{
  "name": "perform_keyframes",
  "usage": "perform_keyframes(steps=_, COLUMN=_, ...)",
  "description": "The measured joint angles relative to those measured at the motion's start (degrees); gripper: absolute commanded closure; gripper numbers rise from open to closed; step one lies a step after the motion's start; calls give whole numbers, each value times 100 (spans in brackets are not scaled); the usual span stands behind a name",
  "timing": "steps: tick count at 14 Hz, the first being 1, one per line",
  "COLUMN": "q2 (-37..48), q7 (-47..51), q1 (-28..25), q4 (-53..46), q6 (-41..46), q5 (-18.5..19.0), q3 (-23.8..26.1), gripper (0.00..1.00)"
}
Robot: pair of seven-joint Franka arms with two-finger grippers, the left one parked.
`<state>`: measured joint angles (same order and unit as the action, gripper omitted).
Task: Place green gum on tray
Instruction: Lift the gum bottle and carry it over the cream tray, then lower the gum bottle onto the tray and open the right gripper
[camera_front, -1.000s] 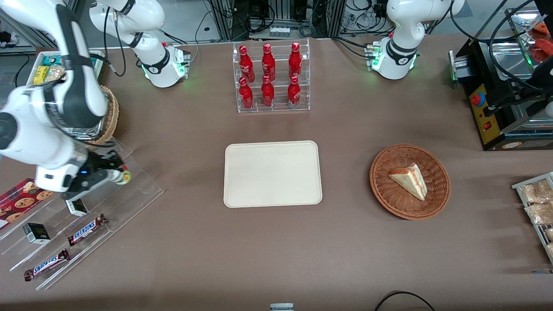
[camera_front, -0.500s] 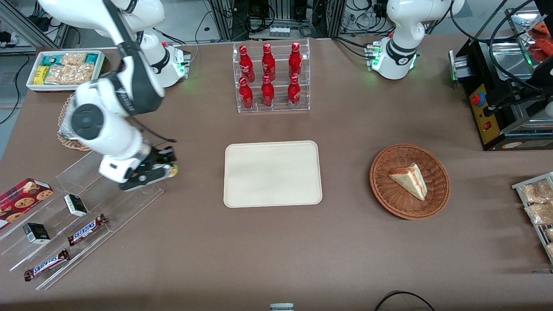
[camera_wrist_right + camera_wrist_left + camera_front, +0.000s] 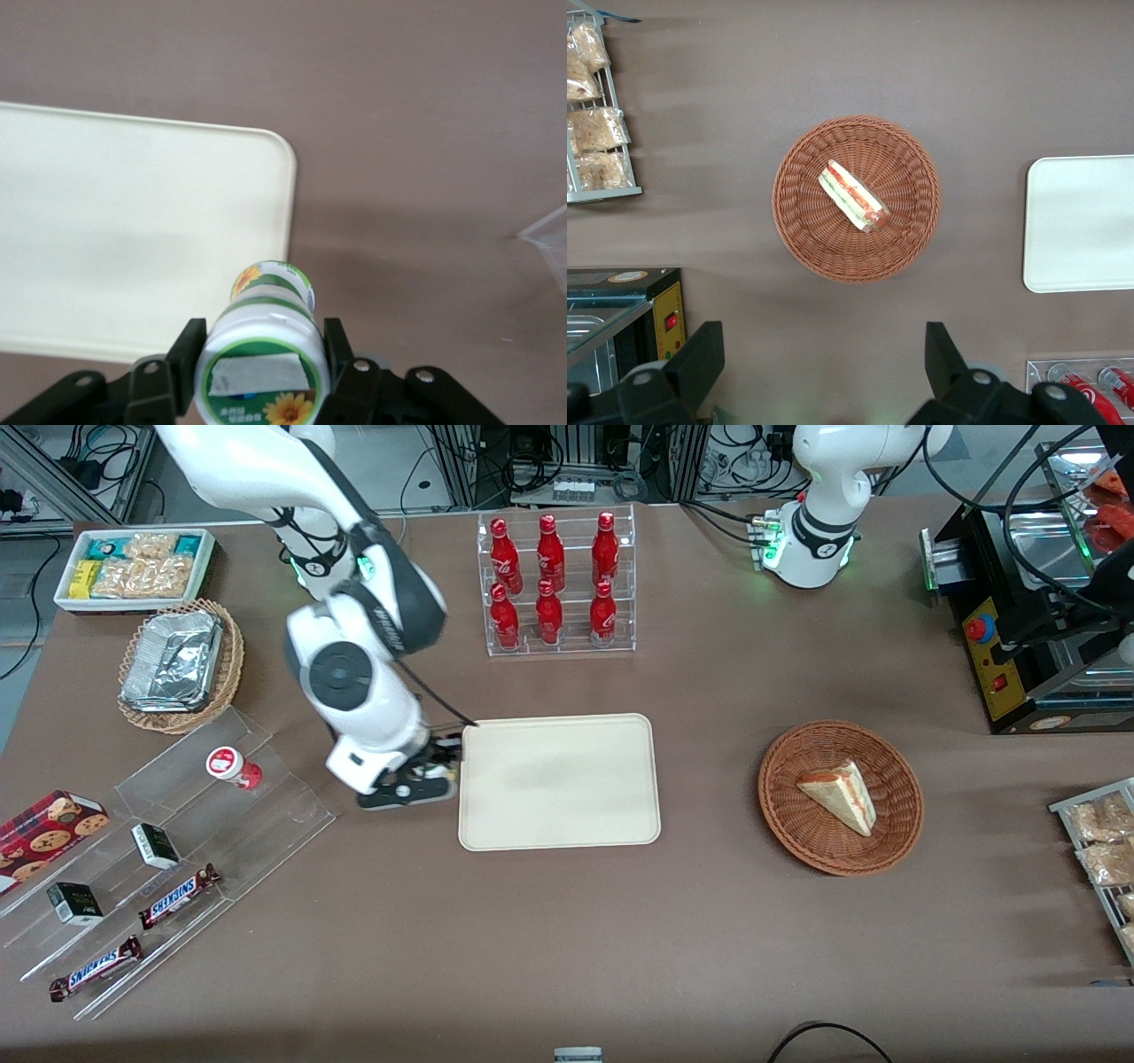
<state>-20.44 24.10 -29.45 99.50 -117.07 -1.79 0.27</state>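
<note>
- Right wrist view gives me the gripper point(image 3: 261, 367) clamped on the gum point(image 3: 264, 341), above the tray point(image 3: 106, 239) edge.
- Front view hides my gum under the arm; gripper point(image 3: 434, 778) just beside the tray point(image 3: 558, 779).

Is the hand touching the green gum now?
Touching. In the right wrist view, the hand has both fingers pressed against the green gum, at the tray's edge.

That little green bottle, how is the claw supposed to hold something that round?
By the lid end, as now: the gripper has a finger pressed on each side of the green gum just below its white lid, squeezing across the cylinder, with the bottle's base pointing toward the tray. Its straight sides give flat-on contact. It hangs at the tray's edge.
</note>
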Motion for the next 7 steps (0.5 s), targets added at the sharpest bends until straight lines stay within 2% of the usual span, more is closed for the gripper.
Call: perform_keyframes(steps=7, q2=-1004, q7=1433, q1=-727, q4=-639, q6=-567, q5=0, q3=-3, gripper=100)
